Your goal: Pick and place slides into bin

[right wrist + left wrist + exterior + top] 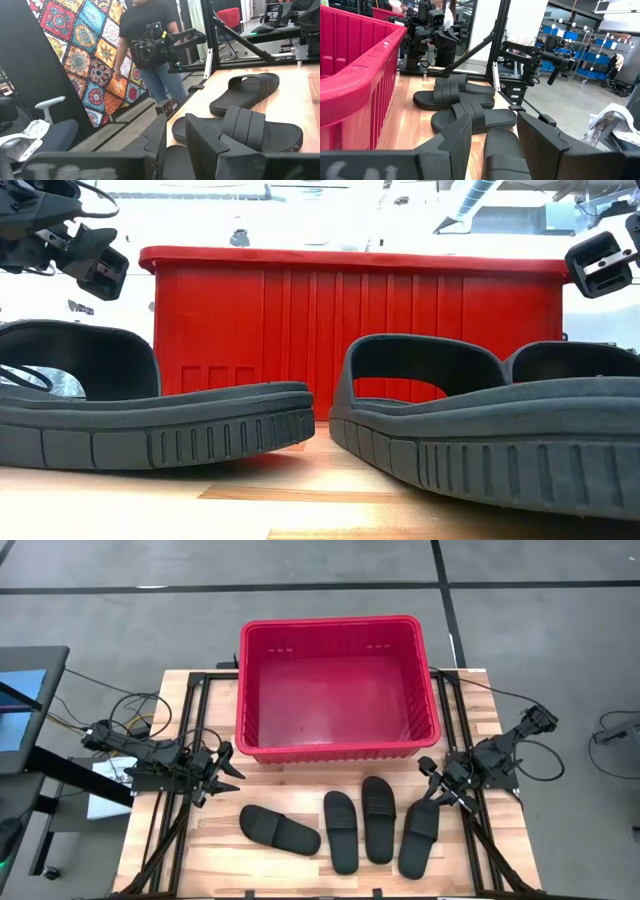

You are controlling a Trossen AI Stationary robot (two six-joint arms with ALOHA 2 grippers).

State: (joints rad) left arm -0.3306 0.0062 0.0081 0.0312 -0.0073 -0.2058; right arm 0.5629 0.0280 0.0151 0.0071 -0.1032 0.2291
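Observation:
The red bin (335, 690) stands on the far middle of the wooden table. Four black slides lie sole-down on the table in front of it: a slanted one at the left (279, 830), two side by side in the middle (342, 831) (378, 819), and one at the right (420, 838). My left gripper (226, 770) is open and empty, above the table to the left of the bin's near corner; the left slide shows between its fingers in the left wrist view (502, 155). My right gripper (433, 785) is open and empty above the far end of the right slide.
Black frame rails (170, 830) run along both sides of the table. Cables (130, 715) lie at the far left. A person (150, 45) stands beyond the table's left side. There is bare wood (200, 860) at the near left.

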